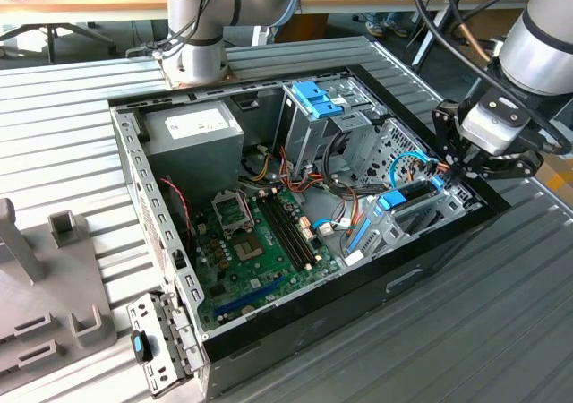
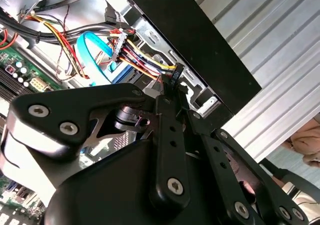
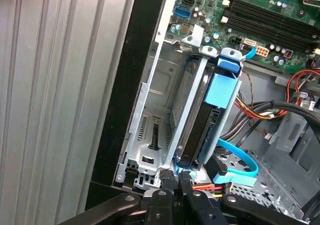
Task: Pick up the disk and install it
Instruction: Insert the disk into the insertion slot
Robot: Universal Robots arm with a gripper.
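The disk (image 1: pixel 414 193), a dark flat drive with blue rails and a blue end tab (image 3: pixel 229 65), stands on edge in a metal bay at the case wall on the exterior view's right. In the first wrist view its dark side (image 3: pixel 200 130) runs along the silver bay frame (image 3: pixel 150 135). My gripper (image 1: pixel 448 172) hangs over the case wall at the disk's outer end. Its black fingertips (image 3: pixel 163 179) stand close together, shut, by the disk's end. A black connector with coloured wires (image 2: pixel 173 74) is held between the fingertips (image 2: pixel 166 88).
The open computer case (image 1: pixel 430 251) lies on a ribbed metal table (image 1: pixel 501 331). Inside are a motherboard (image 1: pixel 260 242), a power supply (image 1: pixel 192 130), a grey cage topped by a blue latch (image 1: pixel 315 98), and thin blue cables (image 1: pixel 407 163). Grey fixtures (image 1: pixel 54 278) stand at the exterior view's left.
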